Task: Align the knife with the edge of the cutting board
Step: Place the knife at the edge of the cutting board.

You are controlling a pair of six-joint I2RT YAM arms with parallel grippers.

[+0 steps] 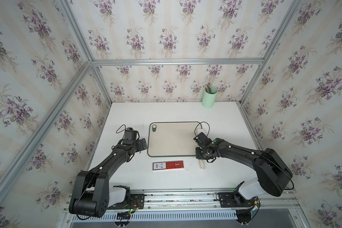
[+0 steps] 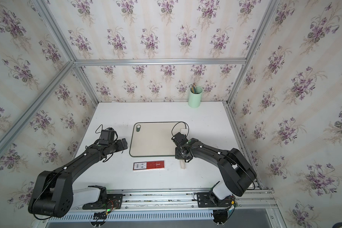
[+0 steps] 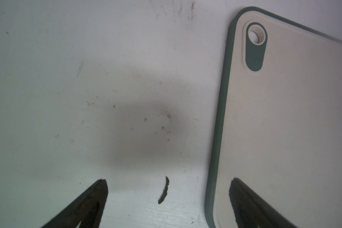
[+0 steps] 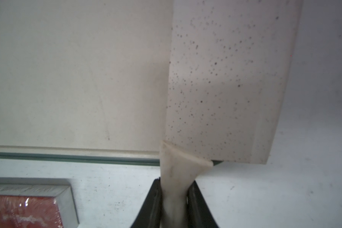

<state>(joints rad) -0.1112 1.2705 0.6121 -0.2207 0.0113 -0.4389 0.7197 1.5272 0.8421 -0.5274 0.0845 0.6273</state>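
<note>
While the right gripper [image 4: 175,184] pinches its cream handle, the white cleaver knife [image 4: 225,79] runs along the right short edge of the cutting board [image 4: 67,79], blade overhanging it. A red box [image 4: 24,209] lies near the board's front rim. The left gripper [image 3: 168,182] hangs spread at the board's opposite edge.

A scuffed white tabletop [image 1: 130,114] carries a beige rectangular cutting board with a dark green rim [image 1: 172,138] at its centre, a flat red box [image 1: 167,165] nearer the front edge, and a mint-green pencil cup [image 1: 209,97] at the back edge, toward the right corner.
</note>
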